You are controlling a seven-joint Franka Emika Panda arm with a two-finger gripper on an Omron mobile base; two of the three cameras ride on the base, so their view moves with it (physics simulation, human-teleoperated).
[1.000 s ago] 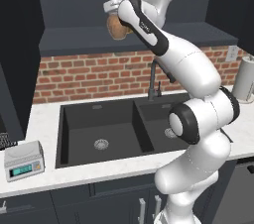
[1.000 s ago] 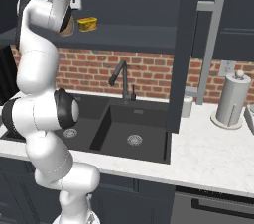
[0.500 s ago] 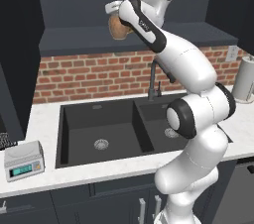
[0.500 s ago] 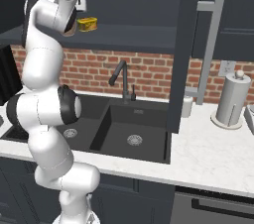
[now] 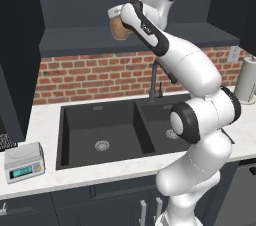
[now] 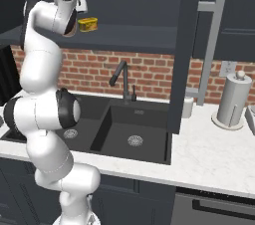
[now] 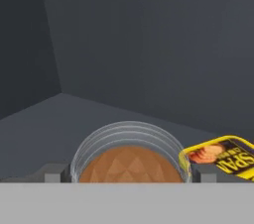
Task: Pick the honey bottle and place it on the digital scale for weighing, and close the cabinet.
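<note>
Up at cabinet shelf (image 5: 150,37), jaws clamping honey bottle (image 5: 119,27)

White arm (image 6: 42,79) raised to cabinet shelf, yellow container (image 6: 88,24) beside it, open cabinet door (image 6: 185,45), black sink (image 6: 134,129)

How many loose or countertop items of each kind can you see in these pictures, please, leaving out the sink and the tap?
Honey bottle: 1, held up at the cabinet shelf by the gripper
Yellow tin: 1
Digital scale: 1
Paper towel roll: 1
White soap dispenser: 1
Total: 5
</note>
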